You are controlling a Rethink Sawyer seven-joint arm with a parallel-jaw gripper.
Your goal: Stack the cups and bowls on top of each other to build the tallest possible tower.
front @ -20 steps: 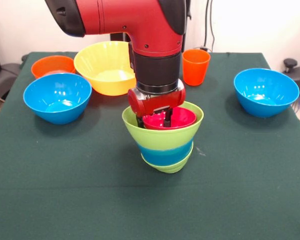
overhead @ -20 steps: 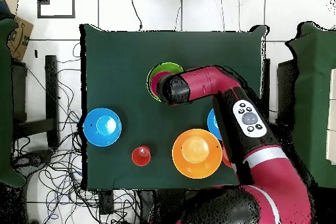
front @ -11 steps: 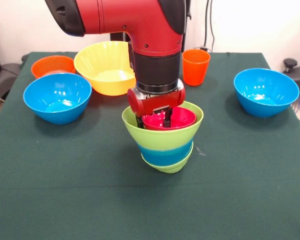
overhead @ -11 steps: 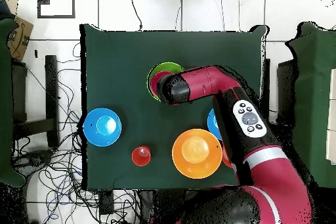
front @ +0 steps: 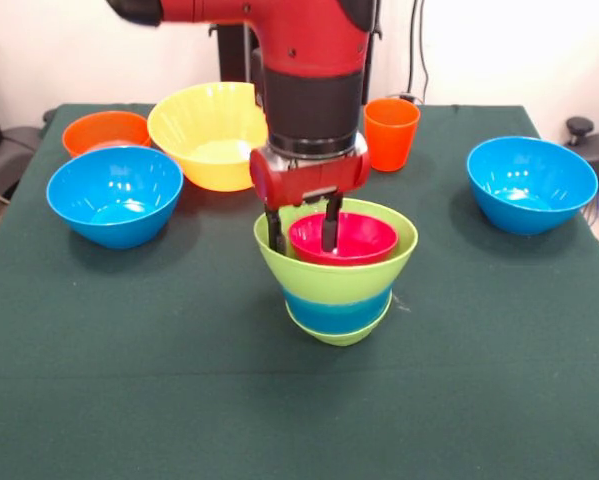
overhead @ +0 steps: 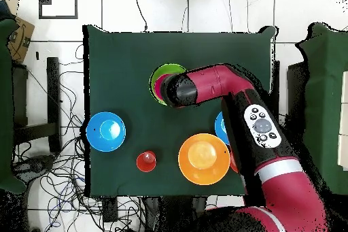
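Gripper (front: pixel 303 232) spread apart, fingers straddling near rim of red-pink bowl (front: pixel 343 238); bowl nested in top of tower (front: pixel 336 285) at table (front: pixel 179 400) centre; orange cup (front: pixel 391 134) standing behind, well apart.

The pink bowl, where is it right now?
In the front view the pink bowl sits inside the lime green bowl topping the tower at mid-table, under the gripper.
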